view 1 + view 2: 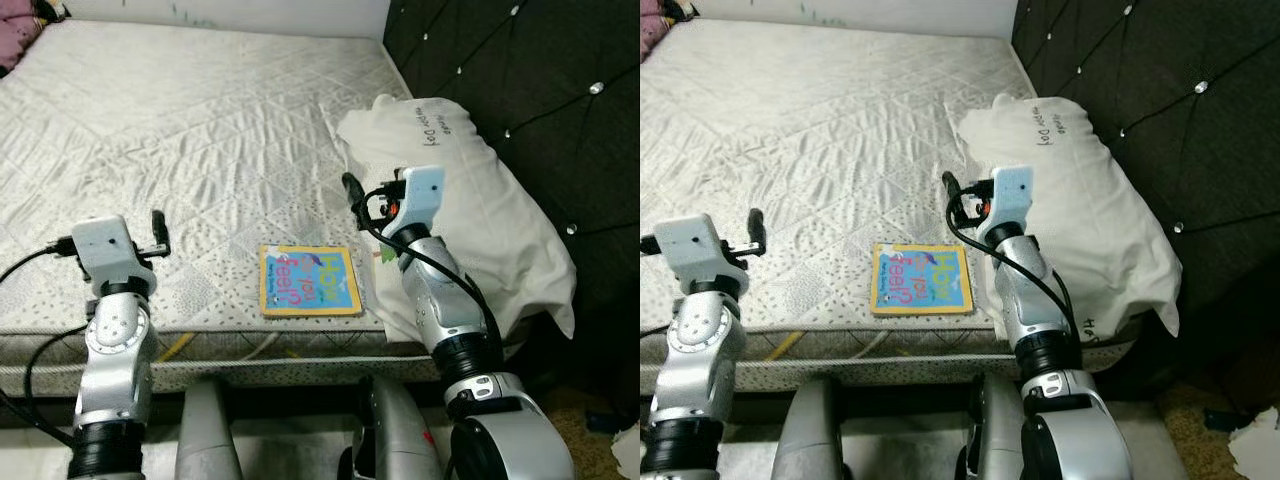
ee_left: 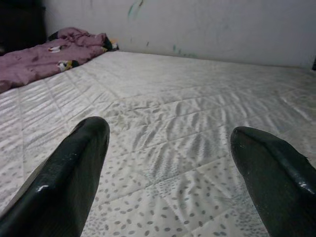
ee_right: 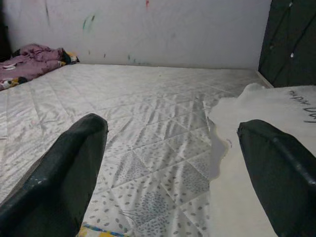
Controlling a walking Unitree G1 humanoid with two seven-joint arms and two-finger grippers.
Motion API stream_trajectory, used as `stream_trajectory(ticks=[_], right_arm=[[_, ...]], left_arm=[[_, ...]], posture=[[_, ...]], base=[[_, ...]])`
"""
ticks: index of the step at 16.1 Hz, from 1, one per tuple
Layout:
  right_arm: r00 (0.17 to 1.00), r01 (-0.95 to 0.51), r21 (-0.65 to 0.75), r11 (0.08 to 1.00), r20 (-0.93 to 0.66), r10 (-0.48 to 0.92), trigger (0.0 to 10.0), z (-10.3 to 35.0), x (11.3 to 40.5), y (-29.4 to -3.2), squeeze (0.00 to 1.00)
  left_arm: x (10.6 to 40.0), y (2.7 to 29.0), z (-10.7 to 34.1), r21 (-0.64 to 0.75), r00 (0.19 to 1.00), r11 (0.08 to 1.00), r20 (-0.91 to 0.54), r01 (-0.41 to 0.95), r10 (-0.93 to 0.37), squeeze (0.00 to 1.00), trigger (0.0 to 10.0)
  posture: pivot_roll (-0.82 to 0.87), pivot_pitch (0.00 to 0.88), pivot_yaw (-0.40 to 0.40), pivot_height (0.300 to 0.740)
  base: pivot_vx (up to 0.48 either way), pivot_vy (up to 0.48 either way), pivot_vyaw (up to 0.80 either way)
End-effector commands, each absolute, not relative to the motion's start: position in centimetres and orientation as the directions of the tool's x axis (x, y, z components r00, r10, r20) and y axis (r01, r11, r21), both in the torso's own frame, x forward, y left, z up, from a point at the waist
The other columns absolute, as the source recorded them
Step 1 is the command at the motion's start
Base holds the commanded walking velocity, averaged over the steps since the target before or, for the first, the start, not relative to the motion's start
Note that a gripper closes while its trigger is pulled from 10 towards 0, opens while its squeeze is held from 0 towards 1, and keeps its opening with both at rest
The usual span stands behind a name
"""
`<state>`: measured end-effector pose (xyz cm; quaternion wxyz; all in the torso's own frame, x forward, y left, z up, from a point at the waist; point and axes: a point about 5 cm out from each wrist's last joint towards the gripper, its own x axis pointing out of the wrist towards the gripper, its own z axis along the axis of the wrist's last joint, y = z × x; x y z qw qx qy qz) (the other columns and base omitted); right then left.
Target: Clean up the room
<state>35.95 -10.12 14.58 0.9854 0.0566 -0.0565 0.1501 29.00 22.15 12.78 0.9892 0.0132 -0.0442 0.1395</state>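
Book, a thin children's volume with a blue and yellow cover, lies flat near the front edge of the bed, low in the centre of the head views. It sits between the two arms, closer to the right one, and nothing touches it.

Left claw: fingers spread wide, nothing between them, hovering above the quilted mattress at the lower left of the frame. Right claw: fingers likewise spread and empty, raised just right of the book and beside the pillow's near edge. In the right wrist view a corner of the book's cover appears at the bottom edge.

Progress, as a judgement: the tidying is at an early stage. The book is not yet gripped or lifted. A crumpled purple blanket is bunched at the far corner of the bed, upper left in the head views, and also looks unattended. The white pillow rests against the dark tufted headboard at the upper right; whether it needs repositioning cannot be told.

Surface: a pale, wrinkled quilted mattress cover, soft and likely to yield under a flat object, so a thin book may be awkward to get under. Room: a plain light wall with a few paint marks behind the bed.
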Motion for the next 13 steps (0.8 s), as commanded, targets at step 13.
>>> stream_trajectory(ticks=[13], right_arm=[[0.953, -0.252, 0.053, 0.966, 0.187, 0.238, 10.0, 15.3, 36.6, -11.5, 0.0]], left_arm=[[29.2, 20.9, 13.1, -0.005, 0.972, 0.979, 0.119, -0.203, 0.202, 0.0, 10.0]], posture=[[0.11, 0.0, -0.047, 0.74]], base=[[0.0, 0.0, 0.0]])
